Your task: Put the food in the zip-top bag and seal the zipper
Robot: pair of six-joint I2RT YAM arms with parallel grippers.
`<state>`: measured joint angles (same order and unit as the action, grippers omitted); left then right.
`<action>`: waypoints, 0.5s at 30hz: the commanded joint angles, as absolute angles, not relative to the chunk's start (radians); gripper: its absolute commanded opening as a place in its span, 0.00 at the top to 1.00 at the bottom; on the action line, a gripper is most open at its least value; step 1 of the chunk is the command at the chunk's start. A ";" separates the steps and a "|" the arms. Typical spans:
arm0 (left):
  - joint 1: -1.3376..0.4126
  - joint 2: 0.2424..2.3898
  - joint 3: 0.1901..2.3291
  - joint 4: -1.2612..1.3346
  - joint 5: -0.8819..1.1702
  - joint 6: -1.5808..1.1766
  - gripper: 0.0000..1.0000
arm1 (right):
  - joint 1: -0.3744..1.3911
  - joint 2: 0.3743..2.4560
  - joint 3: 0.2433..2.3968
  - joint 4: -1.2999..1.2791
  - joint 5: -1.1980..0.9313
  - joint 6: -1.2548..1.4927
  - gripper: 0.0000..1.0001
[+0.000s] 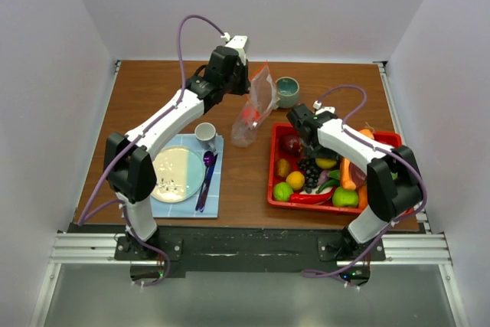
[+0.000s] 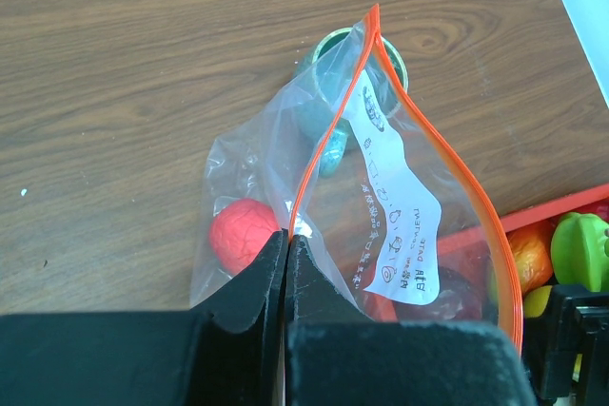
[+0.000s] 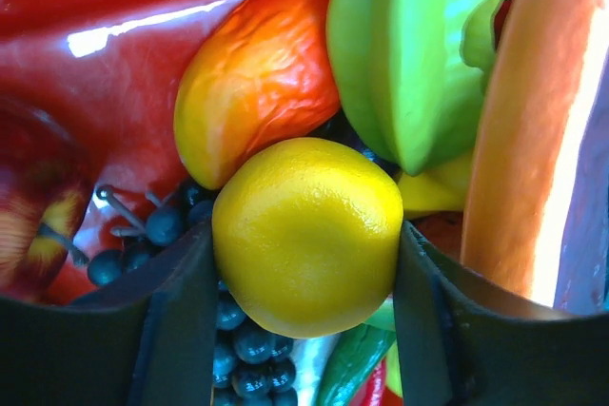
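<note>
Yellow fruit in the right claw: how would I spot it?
Find the red tray on the table's right side. In the right claw sits the yellow fruit, round and dimpled, unlike the ridged green fruit and wrinkly orange one beside it.

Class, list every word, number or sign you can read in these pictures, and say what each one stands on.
White label on the zip-top bag: lines of dark print, too small and blurred to read.
Nothing else in any view bears readable text.
</note>
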<state>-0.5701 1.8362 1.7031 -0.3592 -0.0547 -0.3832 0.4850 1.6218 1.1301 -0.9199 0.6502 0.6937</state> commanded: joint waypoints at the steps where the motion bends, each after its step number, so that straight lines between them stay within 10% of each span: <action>1: -0.572 1.816 1.710 -0.321 -0.046 -0.379 1.00 | 0.483 1.530 1.180 -0.911 0.597 0.678 0.65; 15: -0.572 1.830 1.733 -0.328 -0.026 -0.393 1.00 | 0.511 1.368 1.486 -0.657 0.129 0.569 0.76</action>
